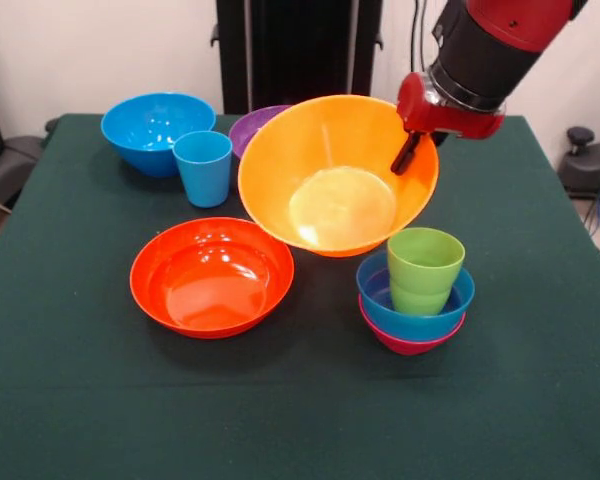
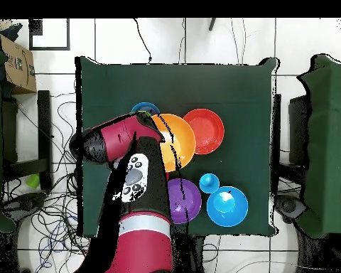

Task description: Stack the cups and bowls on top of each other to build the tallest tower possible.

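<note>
- Yellow-orange bowl: centre of the front view, tilted with its mouth toward the camera and lifted clear of the bench. The pincer is clamped on its upper-right rim, one dark finger showing inside the wall.
- Handling, as judged: thin, stiff, glossy plastic; light but wide, so a single rim grip lets it swing and slip. The rim is the only part narrow enough to pinch.
- Small stack, lower right of the front view: green cup upright in the small blue bowl, itself nested in the magenta bowl. The narrow cup offers a poor seat for a wide bowl.
- Red-orange bowl: lower left of centre, upright, apart from the stack.
- Upper left: large blue bowl, light blue cup just before it, purple bowl partly hidden behind the held bowl.
</note>
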Robot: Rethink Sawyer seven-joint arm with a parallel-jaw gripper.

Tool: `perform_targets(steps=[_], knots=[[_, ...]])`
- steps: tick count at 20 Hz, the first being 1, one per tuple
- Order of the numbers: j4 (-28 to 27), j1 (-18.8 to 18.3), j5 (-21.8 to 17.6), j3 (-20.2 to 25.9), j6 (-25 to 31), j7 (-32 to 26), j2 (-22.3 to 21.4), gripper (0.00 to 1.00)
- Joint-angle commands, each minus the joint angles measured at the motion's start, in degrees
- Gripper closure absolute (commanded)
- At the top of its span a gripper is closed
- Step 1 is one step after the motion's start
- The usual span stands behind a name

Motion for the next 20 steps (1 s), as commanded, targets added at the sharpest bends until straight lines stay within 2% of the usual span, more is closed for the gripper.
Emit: perform_targets(steps=[1,2,4,10,14,17,20], knots=[[0.0,0.6,5.0,2.1,6.0,6.2,-5.6,1.0],[1.5,0.3,6.5,2.7,8.5,4.6,-8.5,1.0],[3.4,0.1,8.0,2.9,10.6,2.9,-11.5,1.0],[6.9,-0.8,9.0,2.6,11.4,-0.3,-15.2,1.0],[6.7,-1.2,11.0,3.5,15.3,-1.6,-18.2,1.0],[4.4,-1.2,11.1,4.0,14.1,-0.3,-16.1,1.0],[-2.0,-0.7,8.7,3.7,11.0,3.1,-8.6,1.0]])
